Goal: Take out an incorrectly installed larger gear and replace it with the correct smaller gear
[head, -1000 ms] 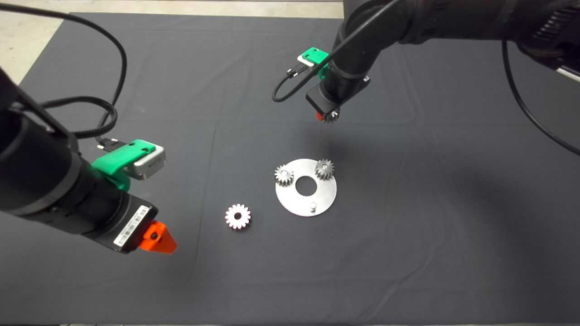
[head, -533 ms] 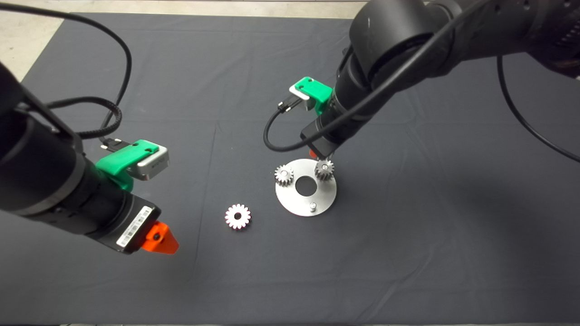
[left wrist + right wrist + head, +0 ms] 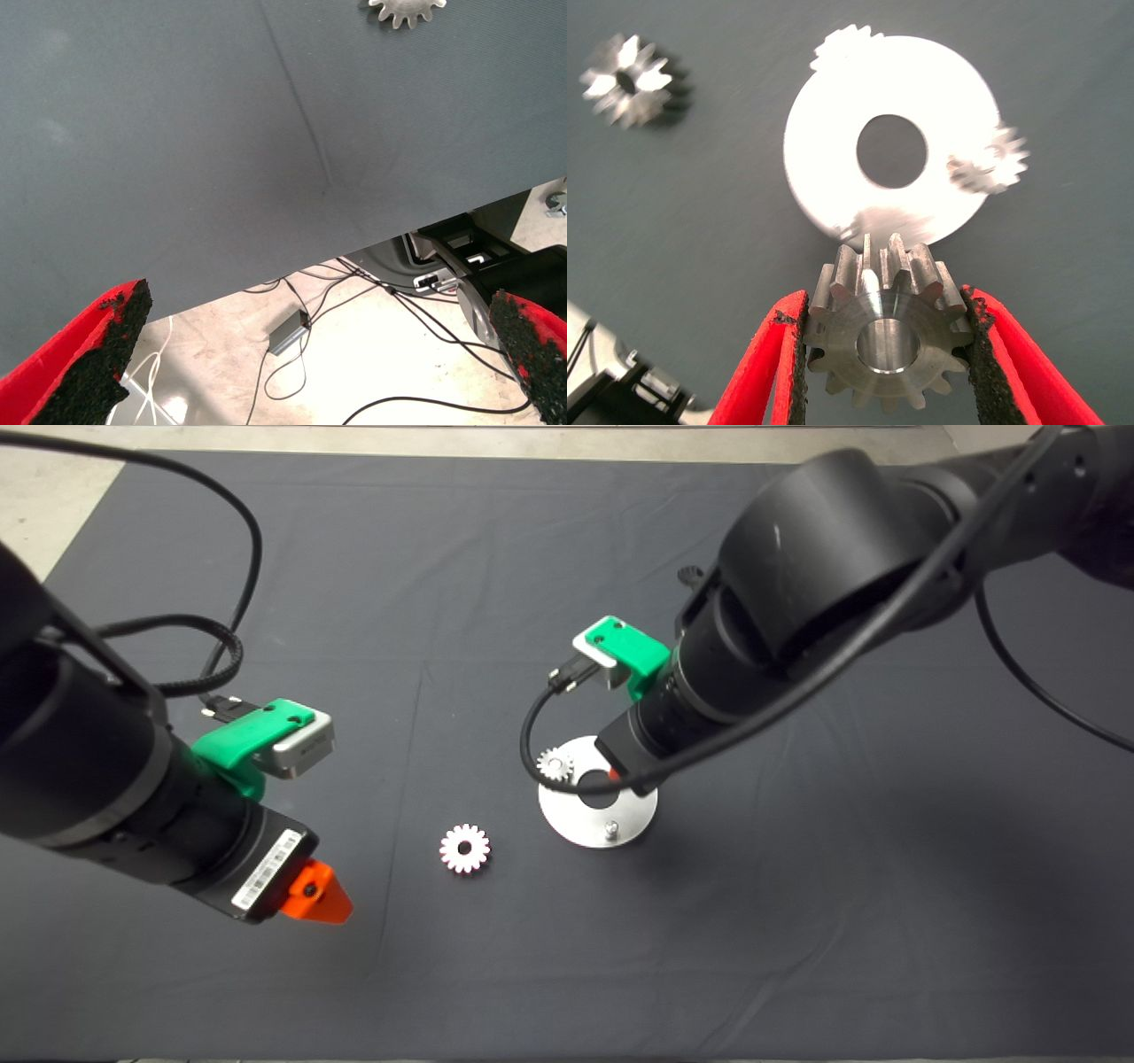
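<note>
1. Right claw (image 3: pixel 886 350) is clamped on the smaller gear (image 3: pixel 884 332), held above the round plate (image 3: pixel 580 828).
2. Its smooth bore should be centred over the bare pin (image 3: pixel 611 830) before lowering.
3. The larger gear (image 3: pixel 464 849), flat and toothed, lies on the counter (image 3: pixel 797 921) beside the plate.
4. Left claw (image 3: pixel 310 372) hangs wide, empty, near the counter's edge.

The flat silver metal larger gear (image 3: pixel 464 849) with a wide round centre hole lies flat on the dark tabletop, left of centre. The small silver toothed smaller gear (image 3: pixel 888 332) is pinched at its sides between the right claw's (image 3: pixel 884 341) red fingers, bore facing outward, off the tabletop.
</note>
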Controlling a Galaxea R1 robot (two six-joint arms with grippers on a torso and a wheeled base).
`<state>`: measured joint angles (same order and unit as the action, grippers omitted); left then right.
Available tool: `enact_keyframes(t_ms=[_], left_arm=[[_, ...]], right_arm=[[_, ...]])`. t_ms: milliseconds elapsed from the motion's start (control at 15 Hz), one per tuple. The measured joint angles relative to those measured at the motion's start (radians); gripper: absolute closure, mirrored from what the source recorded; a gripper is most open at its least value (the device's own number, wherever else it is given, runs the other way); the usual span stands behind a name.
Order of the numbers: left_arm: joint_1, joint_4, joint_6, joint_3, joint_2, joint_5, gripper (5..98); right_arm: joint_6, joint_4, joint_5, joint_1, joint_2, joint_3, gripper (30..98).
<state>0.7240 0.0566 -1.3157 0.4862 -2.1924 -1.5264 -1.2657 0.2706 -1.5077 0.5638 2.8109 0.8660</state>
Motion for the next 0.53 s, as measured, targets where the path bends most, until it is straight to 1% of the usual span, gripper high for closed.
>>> enact_keyframes(t_ms=[67,333,533], left_arm=[[0.000,0.000,0.000,0.000,-0.004,0.000,6.0],[0.000,0.000,-0.001,-0.005,-0.004,0.000,6.0],[0.000,0.000,-0.005,-0.011,-0.004,0.000,6.0]], right_arm=[[-0.001,0.002,0.002,-0.014,-0.002,-0.006,90.8],[-0.003,0.018,-0.003,-0.077,-0.007,-0.006,90.8],[-0.003,0.076,-0.004,-0.135,-0.007,-0.010,90.9]])
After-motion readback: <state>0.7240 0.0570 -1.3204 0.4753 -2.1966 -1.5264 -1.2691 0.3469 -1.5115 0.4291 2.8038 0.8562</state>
